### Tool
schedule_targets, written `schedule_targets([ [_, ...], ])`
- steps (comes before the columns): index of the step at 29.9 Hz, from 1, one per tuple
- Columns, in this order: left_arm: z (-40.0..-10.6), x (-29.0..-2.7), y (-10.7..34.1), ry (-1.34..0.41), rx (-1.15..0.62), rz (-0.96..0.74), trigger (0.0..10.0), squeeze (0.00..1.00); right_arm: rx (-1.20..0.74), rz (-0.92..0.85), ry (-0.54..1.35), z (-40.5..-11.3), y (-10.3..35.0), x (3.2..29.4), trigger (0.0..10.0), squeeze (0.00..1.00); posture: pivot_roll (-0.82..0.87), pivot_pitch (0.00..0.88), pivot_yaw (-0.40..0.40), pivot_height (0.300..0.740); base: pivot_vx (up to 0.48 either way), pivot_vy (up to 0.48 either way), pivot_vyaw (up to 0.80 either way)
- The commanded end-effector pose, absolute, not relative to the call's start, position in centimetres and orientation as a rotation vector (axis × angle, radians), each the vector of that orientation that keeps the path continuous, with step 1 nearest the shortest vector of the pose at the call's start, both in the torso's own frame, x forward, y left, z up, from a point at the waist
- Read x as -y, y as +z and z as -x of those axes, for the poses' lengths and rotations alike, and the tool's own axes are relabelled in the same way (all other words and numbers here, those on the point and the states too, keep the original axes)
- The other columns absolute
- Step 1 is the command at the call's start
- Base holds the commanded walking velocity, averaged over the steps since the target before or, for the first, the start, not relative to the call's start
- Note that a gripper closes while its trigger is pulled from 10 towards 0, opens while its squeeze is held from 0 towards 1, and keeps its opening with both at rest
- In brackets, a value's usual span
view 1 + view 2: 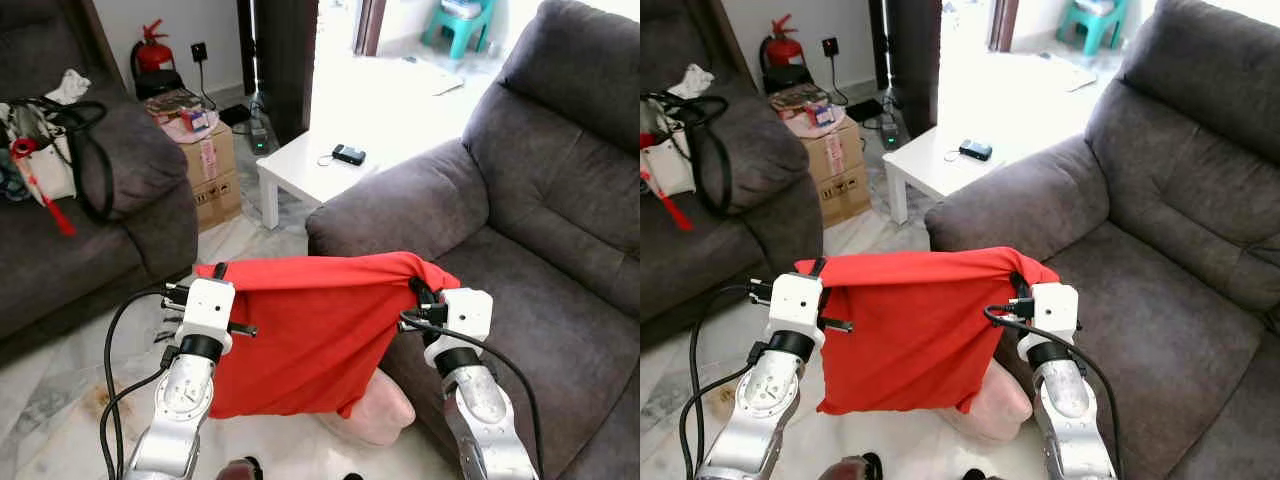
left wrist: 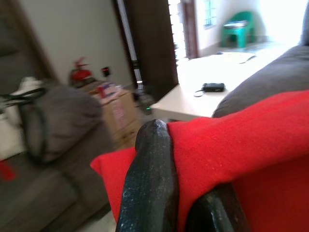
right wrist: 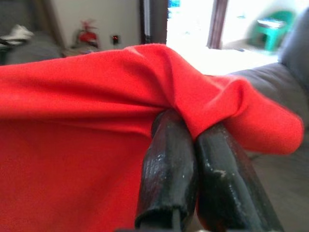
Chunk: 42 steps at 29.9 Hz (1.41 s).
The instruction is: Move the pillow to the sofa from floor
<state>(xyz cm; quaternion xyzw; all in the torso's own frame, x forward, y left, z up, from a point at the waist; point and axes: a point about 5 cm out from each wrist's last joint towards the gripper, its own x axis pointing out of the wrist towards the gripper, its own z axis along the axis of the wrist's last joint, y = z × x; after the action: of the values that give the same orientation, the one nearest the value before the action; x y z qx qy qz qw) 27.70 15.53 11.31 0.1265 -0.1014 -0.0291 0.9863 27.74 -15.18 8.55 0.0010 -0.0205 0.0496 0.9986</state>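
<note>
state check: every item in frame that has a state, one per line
Red fabric pillow: lifted, hanging stretched between both grippers.
Left gripper: jaws shut on the pillow's top left corner.
Right gripper: jaws shut on the top right corner.
Pink cushion: lying on the floor against the sofa base.
Grey sofa: seat bare.
Brown cardboard box: closed, items on top.
</note>
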Motion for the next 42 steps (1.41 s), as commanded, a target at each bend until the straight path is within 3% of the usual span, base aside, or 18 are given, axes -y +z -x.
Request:
schedule_targets([
  [1, -27.49, -16.77, 12.31, 0.006, 0.246, -0.249, 10.0, 0.00, 0.079, -0.003, -0.005, -27.71, 9.46, 17.73, 10.0, 0.00, 0.13, 0.099, -0.070, 0.740, -0.274, 0.000, 0.00],
  [17, -27.56, -16.74, 12.23, 0.006, 0.242, -0.249, 10.0, 0.00, 0.075, -0.006, -0.009, -27.78, 9.44, 17.94, 10.0, 0.00, 0.13, 0.096, -0.073, 0.740, -0.274, 0.000, 0.00],
  [27, -27.56, -17.26, 12.22, 0.023, 0.240, -0.250, 10.0, 0.00, 0.073, -0.006, -0.006, -28.07, 9.48, 17.81, 10.0, 0.00, 0.13, 0.087, -0.075, 0.740, 0.000, 0.000, 0.00],
  [42, -27.59, -17.31, 12.36, 0.012, 0.250, -0.239, 10.0, 0.00, 0.071, 0.002, 0.000, -28.22, 9.42, 17.72, 10.0, 0.00, 0.13, 0.076, -0.070, 0.740, 0.000, 0.000, -0.80],
])
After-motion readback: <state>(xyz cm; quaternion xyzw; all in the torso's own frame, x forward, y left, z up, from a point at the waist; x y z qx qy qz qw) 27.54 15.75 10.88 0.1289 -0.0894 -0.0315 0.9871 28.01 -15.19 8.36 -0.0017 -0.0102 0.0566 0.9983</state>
